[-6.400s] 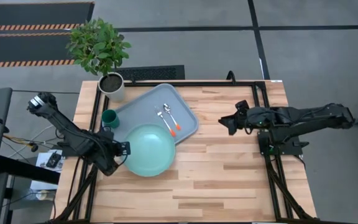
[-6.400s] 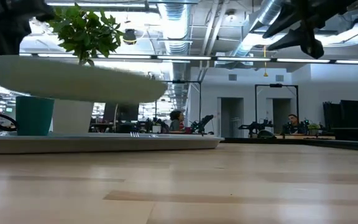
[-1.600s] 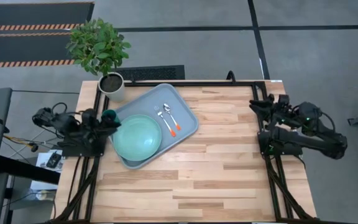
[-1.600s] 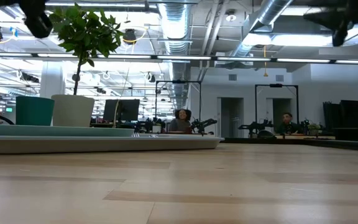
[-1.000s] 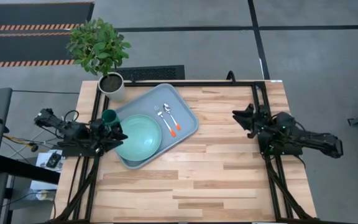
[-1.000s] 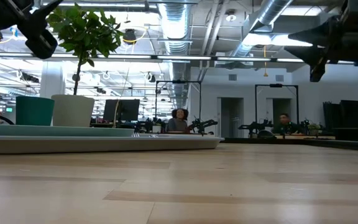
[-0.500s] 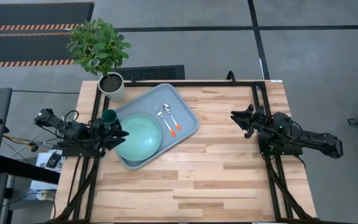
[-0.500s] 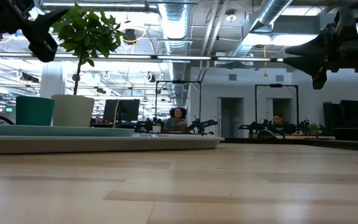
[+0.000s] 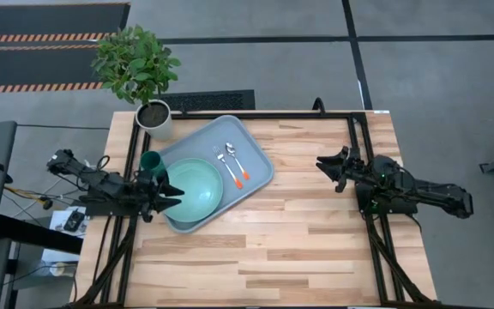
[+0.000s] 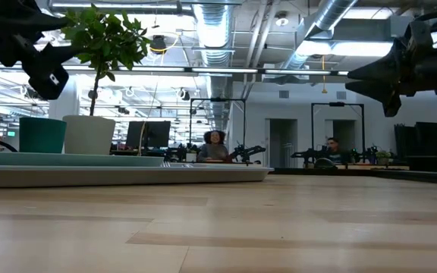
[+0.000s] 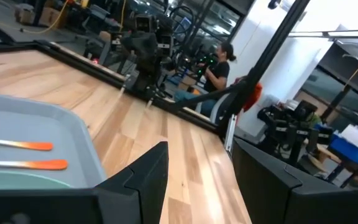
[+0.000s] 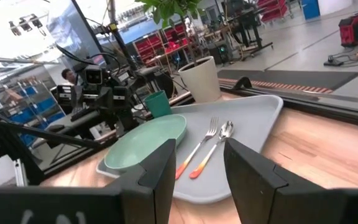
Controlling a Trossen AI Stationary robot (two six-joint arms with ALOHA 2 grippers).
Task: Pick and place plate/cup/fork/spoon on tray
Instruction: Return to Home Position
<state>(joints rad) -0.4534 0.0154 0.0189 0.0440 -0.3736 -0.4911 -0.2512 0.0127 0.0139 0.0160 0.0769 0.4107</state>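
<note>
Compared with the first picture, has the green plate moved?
Yes. The plate has shifted toward the cup, farther onto the tray. Earlier it hung over the tray's near edge.

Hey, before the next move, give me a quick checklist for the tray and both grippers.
1. The plate lies flat inside the tray: ok.
2. The cup sits at the tray's corner; fully inside the rim: cannot tell.
3. The fork and spoon lie side by side on the tray: ok.
4. The left gripper is open, empty, raised above the plate's edge: ok.
5. The right gripper is open, empty, away from the tray: ok.
</note>
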